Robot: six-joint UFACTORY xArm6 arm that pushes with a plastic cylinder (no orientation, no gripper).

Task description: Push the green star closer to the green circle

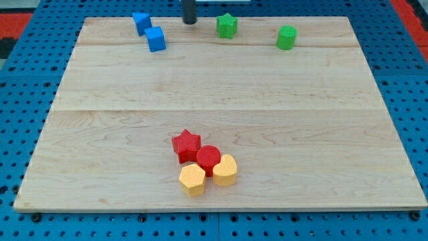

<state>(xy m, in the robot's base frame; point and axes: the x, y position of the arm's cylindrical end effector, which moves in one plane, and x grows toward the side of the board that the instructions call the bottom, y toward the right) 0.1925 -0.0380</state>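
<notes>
The green star (227,25) sits near the top edge of the wooden board (221,87), right of centre. The green circle (286,37) stands to its right, a clear gap apart. My tip (190,21) rests at the top edge, to the left of the green star, with a gap between them. It touches no block.
Two blue blocks (141,22) (156,39) sit at the top left, left of my tip. Near the view's bottom centre a red star (186,145), a red circle (208,158) and two yellow blocks (192,179) (225,170) cluster together.
</notes>
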